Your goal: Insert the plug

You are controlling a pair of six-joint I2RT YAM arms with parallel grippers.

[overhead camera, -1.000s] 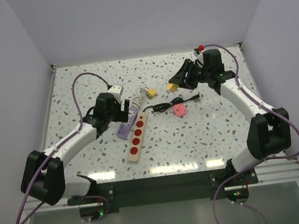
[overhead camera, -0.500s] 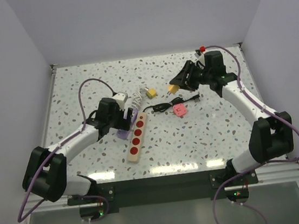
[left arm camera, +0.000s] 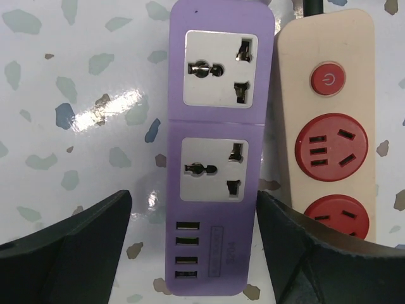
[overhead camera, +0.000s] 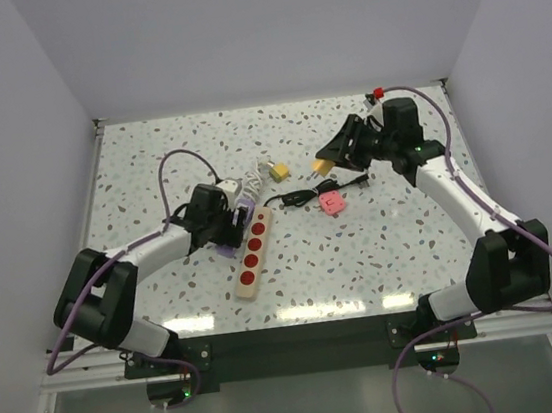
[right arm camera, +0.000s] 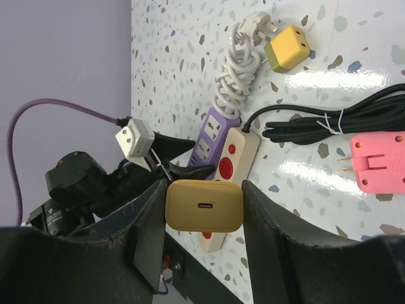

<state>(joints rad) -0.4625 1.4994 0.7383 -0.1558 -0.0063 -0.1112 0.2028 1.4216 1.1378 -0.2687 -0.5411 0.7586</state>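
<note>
**1. Status.** R end effector [right arm camera: 204, 190] is clenched on the tan plug [right arm camera: 204, 207], held clear above the bench [overhead camera: 411, 240] in the far-right area. The USB-C port faces the wrist cam, so the prongs point away from the wrist. Prongs visible.

**2. L side.** L end effector [left arm camera: 191, 209] is released, fingers [left arm camera: 69, 247] either side of the purple strip [left arm camera: 218, 158] at its USB end. Contact w/ the strip cannot be confirmed. The beige strip [left arm camera: 329, 126] lies just beside the purple one, and one finger overlaps it.

**3. Key relation.** The purple strip, prob. the target, lies left of the R end effector and nearer the bases, well apart. Its long axis runs approx. near-to-far, slightly tilted. R arm carries the plug. L arm is at the strip, prob. to brace it.

**4. Clearance.** Btwn plug and strip lie the black cable [overhead camera: 300, 197], pink plug [overhead camera: 332, 202], yellow adapter [overhead camera: 278, 171] and white cord [overhead camera: 253, 181]. All sit low on the bench, so a path above them looks open. The socket farther from the L fingers has more room. Bench edges are well away.
</note>
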